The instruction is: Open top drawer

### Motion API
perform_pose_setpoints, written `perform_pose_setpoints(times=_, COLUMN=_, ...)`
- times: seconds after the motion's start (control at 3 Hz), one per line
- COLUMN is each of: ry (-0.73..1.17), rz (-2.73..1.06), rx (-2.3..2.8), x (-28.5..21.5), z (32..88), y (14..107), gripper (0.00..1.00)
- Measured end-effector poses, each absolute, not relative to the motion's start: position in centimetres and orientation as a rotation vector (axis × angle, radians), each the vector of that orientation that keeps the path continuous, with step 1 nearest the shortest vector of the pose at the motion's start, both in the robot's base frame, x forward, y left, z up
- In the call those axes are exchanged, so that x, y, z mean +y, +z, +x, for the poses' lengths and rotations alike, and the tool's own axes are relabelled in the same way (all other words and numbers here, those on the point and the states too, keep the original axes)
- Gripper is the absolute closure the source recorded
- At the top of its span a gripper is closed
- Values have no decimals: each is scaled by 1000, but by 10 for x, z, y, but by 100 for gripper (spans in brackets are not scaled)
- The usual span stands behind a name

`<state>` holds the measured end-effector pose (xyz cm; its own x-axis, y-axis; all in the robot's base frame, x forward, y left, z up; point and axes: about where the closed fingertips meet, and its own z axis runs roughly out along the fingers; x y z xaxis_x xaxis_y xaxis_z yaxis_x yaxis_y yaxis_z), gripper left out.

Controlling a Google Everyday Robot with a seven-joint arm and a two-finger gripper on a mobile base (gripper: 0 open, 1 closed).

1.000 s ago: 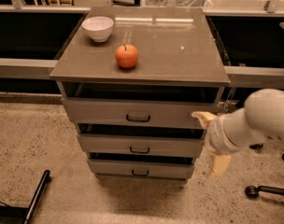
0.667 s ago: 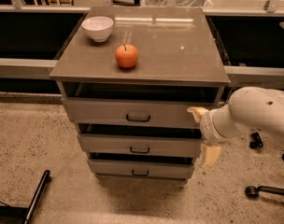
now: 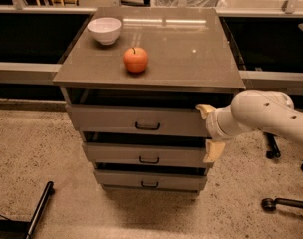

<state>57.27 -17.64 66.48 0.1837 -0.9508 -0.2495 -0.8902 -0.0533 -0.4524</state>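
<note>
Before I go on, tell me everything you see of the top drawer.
The top drawer is the widest of three, with a flat grey-brown front and a small black bar handle at centre. It sits level under the tabletop, a dark gap above it; its inside is hidden. The gripper, open, is at its right end; contact is unclear.

The gripper (image 3: 205, 132) is at the right end of the top drawer (image 3: 116, 119), its fingers (image 3: 205, 109) spread wide. A bowl (image 3: 104, 30) sits at the far-left corner of the surface (image 3: 191, 59), with an apple (image 3: 135, 59) nearby.
</note>
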Motion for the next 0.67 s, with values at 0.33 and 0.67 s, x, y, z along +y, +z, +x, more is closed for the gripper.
perform_pose_setpoints(times=0.33, ry=-143, rz=-1900, rx=1773, x=-189, z=604, y=646, gripper=0)
perform_pose_setpoints(times=0.67, ry=-133, rz=-1870, rx=1853, x=-204, z=625, y=640, gripper=0)
